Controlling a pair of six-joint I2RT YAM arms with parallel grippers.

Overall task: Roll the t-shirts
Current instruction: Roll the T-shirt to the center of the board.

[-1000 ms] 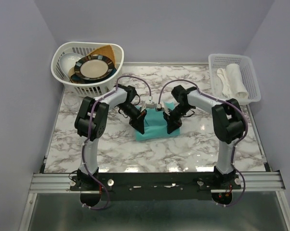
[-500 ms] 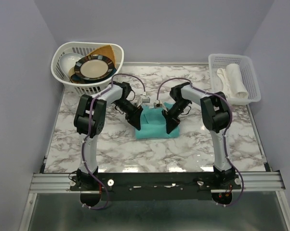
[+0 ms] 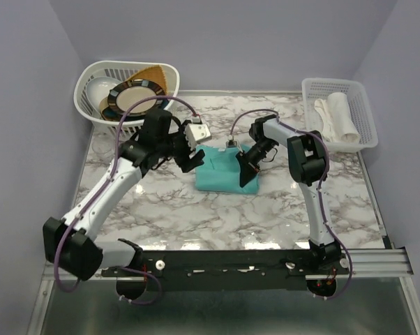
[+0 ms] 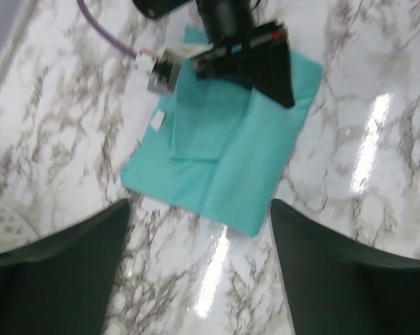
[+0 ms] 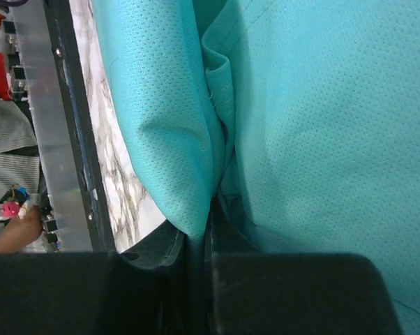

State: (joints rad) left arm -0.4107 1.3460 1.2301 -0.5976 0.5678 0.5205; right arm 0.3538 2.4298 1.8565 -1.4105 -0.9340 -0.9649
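shirt: teal t-shirt (image 3: 222, 179) lay folded flat on the marble surface (image 3: 161, 209), near its middle | left tool (image 4: 199, 269): fingers wide apart, hovering off the shirt's left side, gripping nothing | right tool (image 3: 246, 174): fingers together, clamped on a fabric fold at the shirt's right edge

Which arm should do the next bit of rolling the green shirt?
The left. The right gripper is shut on a fold of the t-shirt, low at the shirt's edge. The left gripper is open, up off the cloth, holding nothing.
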